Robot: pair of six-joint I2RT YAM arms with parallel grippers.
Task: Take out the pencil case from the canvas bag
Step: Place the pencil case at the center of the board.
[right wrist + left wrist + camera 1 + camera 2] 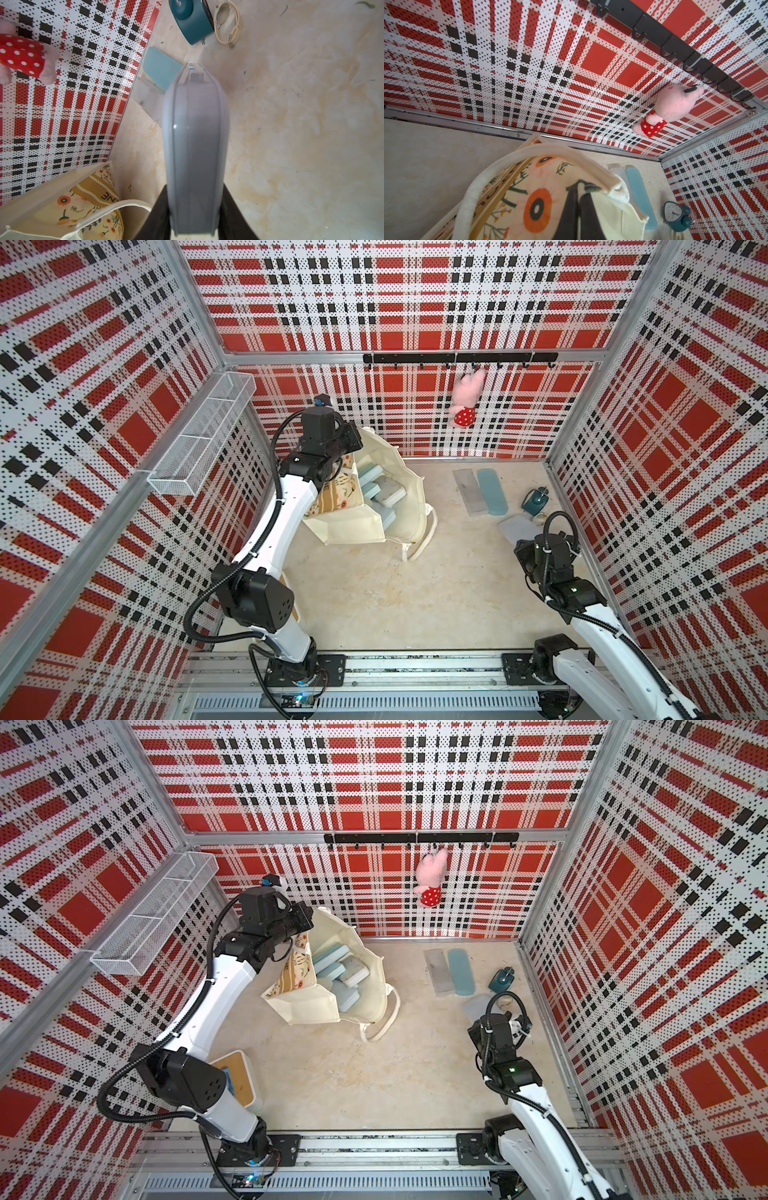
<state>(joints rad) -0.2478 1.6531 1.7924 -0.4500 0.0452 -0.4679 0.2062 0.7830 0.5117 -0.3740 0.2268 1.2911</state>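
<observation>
We see the left fingers (566, 218) pinching the rim of the canvas bag (353, 526) while the right fingers (234, 220) grip a grey pencil case (195, 145) well apart from it.

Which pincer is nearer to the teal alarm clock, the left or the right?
Right. The right pincer, holding a grey pencil case, is close to the alarm clock; the left pincer grips the canvas bag at its rim, far away on the other side.

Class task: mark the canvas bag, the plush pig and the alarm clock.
canvas bag (353, 526): in a top view, plain cream side.
plush pig (464, 418): in a top view, red dotted dress.
alarm clock (672, 212): left wrist view, white dial.
</observation>
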